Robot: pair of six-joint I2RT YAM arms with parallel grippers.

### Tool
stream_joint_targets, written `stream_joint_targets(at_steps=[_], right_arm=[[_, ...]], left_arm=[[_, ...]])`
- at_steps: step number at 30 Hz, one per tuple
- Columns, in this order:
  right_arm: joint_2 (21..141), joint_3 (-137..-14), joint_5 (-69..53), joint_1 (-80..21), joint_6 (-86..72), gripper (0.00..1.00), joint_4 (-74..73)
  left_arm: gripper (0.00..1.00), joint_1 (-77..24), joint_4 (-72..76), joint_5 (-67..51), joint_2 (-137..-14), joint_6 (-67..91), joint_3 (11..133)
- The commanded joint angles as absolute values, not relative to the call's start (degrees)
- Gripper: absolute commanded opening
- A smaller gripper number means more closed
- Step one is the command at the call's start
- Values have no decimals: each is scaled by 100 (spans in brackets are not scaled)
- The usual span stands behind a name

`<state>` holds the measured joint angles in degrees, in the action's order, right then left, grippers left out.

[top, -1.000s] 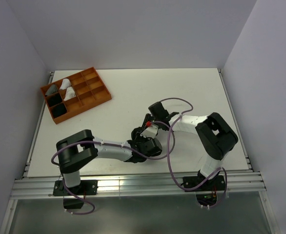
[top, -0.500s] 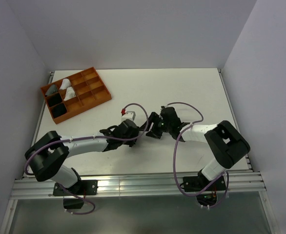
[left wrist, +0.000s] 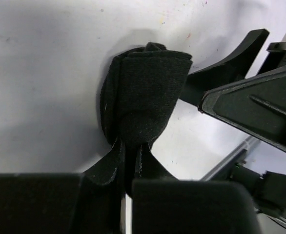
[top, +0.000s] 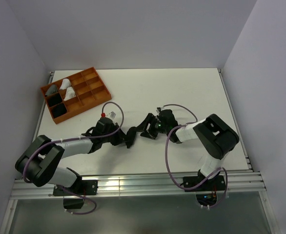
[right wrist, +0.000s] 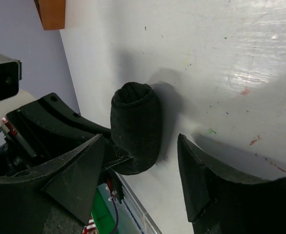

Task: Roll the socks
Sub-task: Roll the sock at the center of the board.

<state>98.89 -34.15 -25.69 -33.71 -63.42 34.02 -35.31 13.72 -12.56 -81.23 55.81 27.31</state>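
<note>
Left gripper pinches the rolled black sock; right gripper gapes open just beside it.

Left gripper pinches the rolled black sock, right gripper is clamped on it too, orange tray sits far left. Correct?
Not quite. The right gripper is not clamped: the right wrist view shows its jaws open near the rolled black sock. The left gripper does pinch it, and the orange tray sits far left.
</note>
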Motion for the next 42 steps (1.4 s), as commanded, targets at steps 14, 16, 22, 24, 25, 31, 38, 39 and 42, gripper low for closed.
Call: stream_joint_targets(at_steps=[14,16,22,24,25,31,38,39,42], right_arm=[[10582,-3841,-2531,-3700,-6074,66,3955],[10626,-3876,-2479,-3709,-6047,65,3964],[10696,-3955,-2409,-3735,-5977,51,3920],[10653,-3999,-2399,-3753,-5889,44,3771],[10626,-4025,-2382,-3753,-5836,35,3684],[10371,-4175,-2101,-3806,-5581,5,2831],[10160,-4780,-1600,-3937,-5405,0,1102],[10151,-4842,-1521,-3964,-5388,0,959],[10186,-5141,-1450,-4043,-5361,0,458]], left_arm=[[3,-2927,2188,-2557,-8586,6223,2092],[3,-2901,2232,-2637,-8710,6205,2083],[3,-2883,2294,-2804,-8982,6117,2083],[4,-2865,2311,-2804,-9035,6091,2074],[4,-2857,2285,-2804,-9070,6056,2083],[33,-2856,1742,-2462,-8939,5687,2241],[49,-3224,335,-603,-7490,5072,2513],[50,-3521,169,-302,-7079,4941,2627],[54,-4224,-368,964,-6496,4668,2882]])
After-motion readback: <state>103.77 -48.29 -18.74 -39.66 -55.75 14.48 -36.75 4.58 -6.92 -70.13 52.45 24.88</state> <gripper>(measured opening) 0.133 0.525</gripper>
